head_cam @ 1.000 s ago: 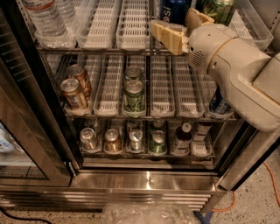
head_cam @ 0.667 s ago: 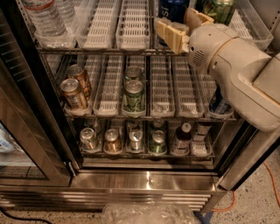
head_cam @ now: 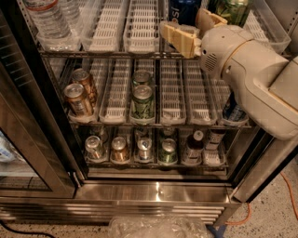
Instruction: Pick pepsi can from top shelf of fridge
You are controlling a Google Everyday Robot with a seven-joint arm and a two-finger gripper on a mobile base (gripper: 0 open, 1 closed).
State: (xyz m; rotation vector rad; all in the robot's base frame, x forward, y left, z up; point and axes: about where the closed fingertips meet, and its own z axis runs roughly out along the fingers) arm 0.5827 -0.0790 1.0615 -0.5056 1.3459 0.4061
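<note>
Camera view — gripper (head_cam: 186, 27) sits at the front edge of the top shelf (head_cam: 111, 32), fingers spread apart and holding nothing. Pepsi can (head_cam: 184, 9) stands on that shelf just behind the fingers — green can (head_cam: 231, 10) beside it.

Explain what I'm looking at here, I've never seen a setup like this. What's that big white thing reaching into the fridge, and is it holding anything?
The big white shape is a robot's arm, and the beige two-fingered clamp at its end is its gripper. There are several pictures, from a camera looking down into an open drinks fridge; where the camera is mounted is not known. The gripper is at the top shelf, its fingers spread on either side of a dark blue pepsi can, not closed on it. Beside that stands a green can, and water bottles are at the far left. Lower racks hold bronze cans and other drinks.
</note>
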